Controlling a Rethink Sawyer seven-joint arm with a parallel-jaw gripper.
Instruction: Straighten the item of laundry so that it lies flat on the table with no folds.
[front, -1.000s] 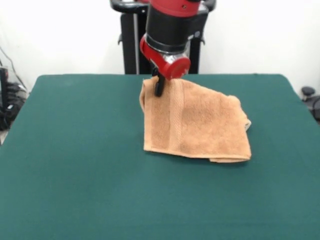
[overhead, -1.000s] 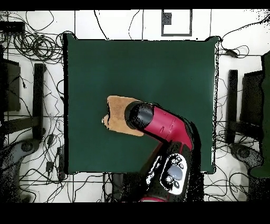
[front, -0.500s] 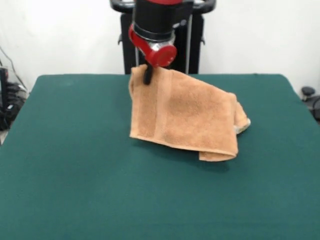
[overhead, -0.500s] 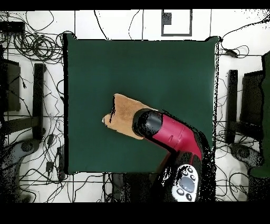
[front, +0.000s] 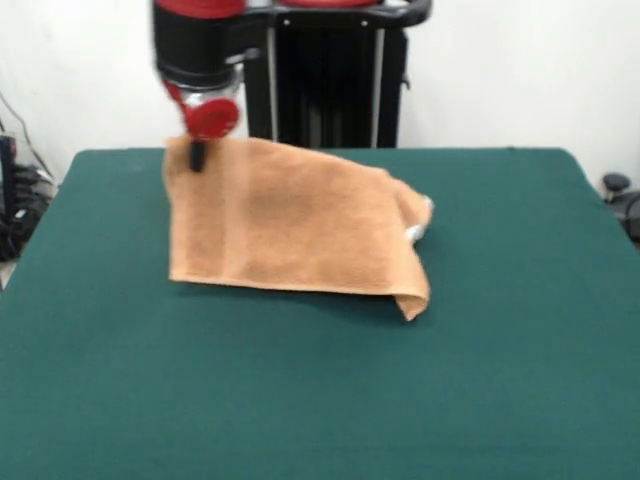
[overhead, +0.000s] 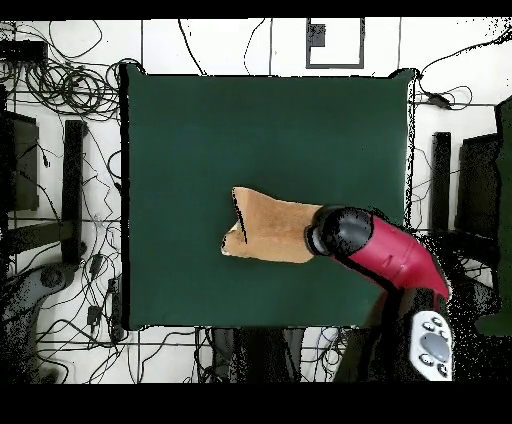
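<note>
The item of laundry (front: 290, 235), an orange-tan towel, hangs stretched from its upper left corner in the front view, and its lower edge trails on the green table (front: 320, 400). My gripper (front: 197, 156) is shut on that corner, held above the table's far left part. The towel's right end is bunched and folded over, with a small white tag (front: 418, 230) showing there. From overhead the towel (overhead: 272, 228) runs as a band leftward from the arm's end (overhead: 338, 232), and the gripper itself is hidden under the arm.
Cables and black stands (overhead: 72, 190) lie on the floor around the table (overhead: 200, 130). A black frame (front: 330, 80) rises behind the table's far edge in the front view.
My gripper has carried the towel's corner up and to the left in the front view. The towel has been pulled out wider, and its bunched end has slid along the table after it.
</note>
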